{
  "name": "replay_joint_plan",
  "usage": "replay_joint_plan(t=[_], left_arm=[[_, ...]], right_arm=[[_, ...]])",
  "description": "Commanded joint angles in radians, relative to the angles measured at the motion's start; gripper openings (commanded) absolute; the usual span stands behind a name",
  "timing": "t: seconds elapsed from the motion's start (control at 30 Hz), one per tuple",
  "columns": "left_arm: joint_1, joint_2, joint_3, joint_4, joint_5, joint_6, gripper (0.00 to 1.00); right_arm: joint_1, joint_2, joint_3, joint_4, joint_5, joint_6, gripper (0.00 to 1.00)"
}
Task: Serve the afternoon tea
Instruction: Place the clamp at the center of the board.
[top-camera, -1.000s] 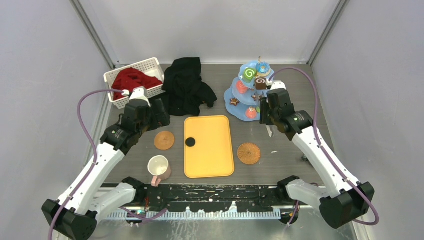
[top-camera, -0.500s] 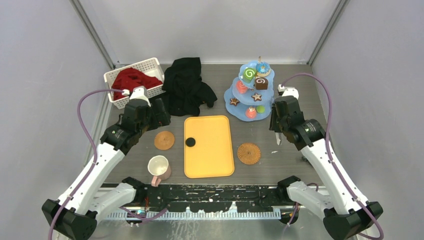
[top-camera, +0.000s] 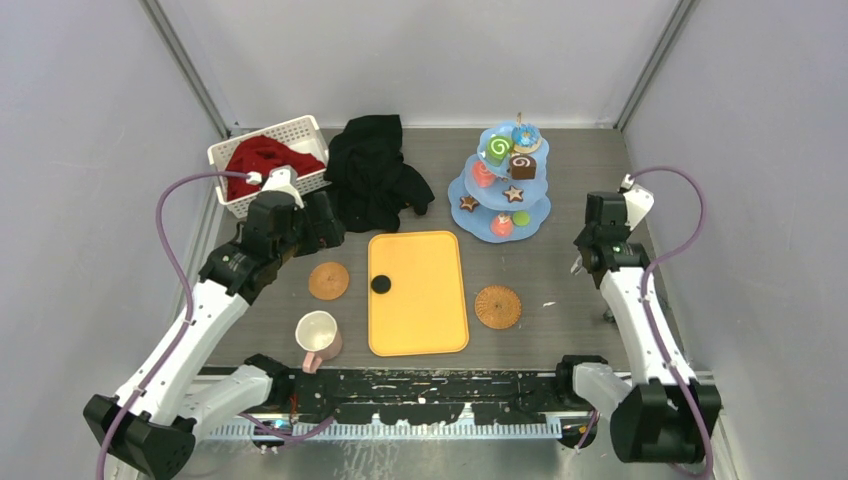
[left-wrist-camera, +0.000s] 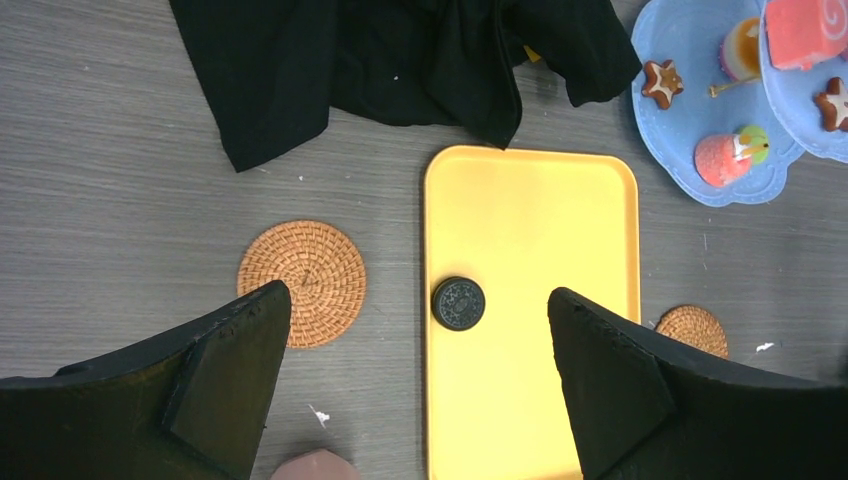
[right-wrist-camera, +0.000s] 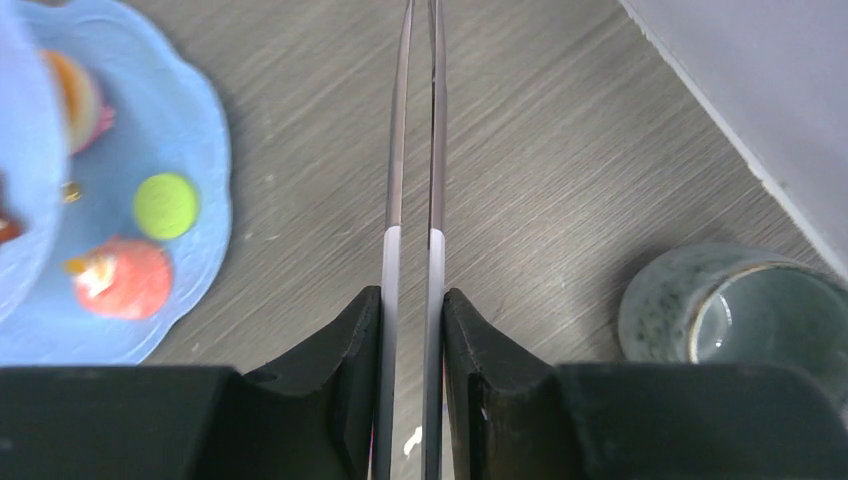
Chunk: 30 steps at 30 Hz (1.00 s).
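Observation:
The pale-blue three-tier stand (top-camera: 532, 213) stands at the back right and holds a green swirl roll (top-camera: 498, 149), a blue donut (top-camera: 526, 136), a brown cube (top-camera: 521, 166) and star cookies (top-camera: 467, 203). My right gripper (top-camera: 598, 245) is right of the stand, shut on thin metal tongs (right-wrist-camera: 412, 150) that point at bare table beside the stand's bottom tier (right-wrist-camera: 195, 270). A grey mug (right-wrist-camera: 740, 310) stands at its right. My left gripper (left-wrist-camera: 417, 293) is open and empty, high above a black round cookie (left-wrist-camera: 458, 302). The pink-handled cream mug (top-camera: 318, 333) lies at the front left.
The black cookie (top-camera: 381, 284) lies on a flat orange-yellow tray (top-camera: 425, 315) in the middle. Two woven coasters (top-camera: 328, 281) (top-camera: 497, 306) flank the tray. A black cloth (top-camera: 375, 175) and a white basket (top-camera: 240, 205) with red cloth sit at the back left.
My right arm has drawn back to the right, away from the stand, with the tongs still in its gripper. The left arm has barely moved.

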Motion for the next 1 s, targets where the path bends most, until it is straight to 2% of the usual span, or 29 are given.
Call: replay_joint_plan(t=[0.0, 0.13, 0.33, 0.4, 0.53, 0.6, 0.73, 0.97], left_arm=[[0.004, -0.007, 0.055, -0.025, 0.047, 0.022, 0.99], [0.005, -0.015, 0.065, -0.041, 0.055, 0.021, 0.99], [0.004, -0.009, 0.076, -0.060, 0.058, 0.024, 0.99], [0.005, -0.016, 0.073, -0.060, 0.049, 0.023, 0.99], [0.004, -0.015, 0.081, -0.070, 0.037, 0.032, 1.00], [0.004, -0.004, 0.087, -0.079, 0.033, 0.036, 0.99], [0.003, 0.017, 0.091, -0.078, 0.020, 0.039, 0.99], [0.005, 0.076, 0.142, -0.070, 0.002, 0.057, 0.99]], right_arm=[[-0.044, 0.085, -0.115, 0.370, 0.078, 0.079, 0.13], [-0.068, 0.190, -0.177, 0.475, 0.098, 0.116, 0.17], [-0.083, 0.307, -0.203, 0.538, 0.073, 0.128, 0.30], [-0.087, 0.329, -0.213, 0.558, 0.073, 0.131, 0.44], [-0.097, 0.366, -0.195, 0.544, 0.077, 0.127, 0.79], [-0.101, 0.376, -0.162, 0.499, 0.085, 0.130, 0.90], [-0.103, 0.347, -0.070, 0.398, 0.085, 0.122, 1.00], [-0.103, 0.300, 0.181, 0.176, 0.055, 0.069, 1.00]])
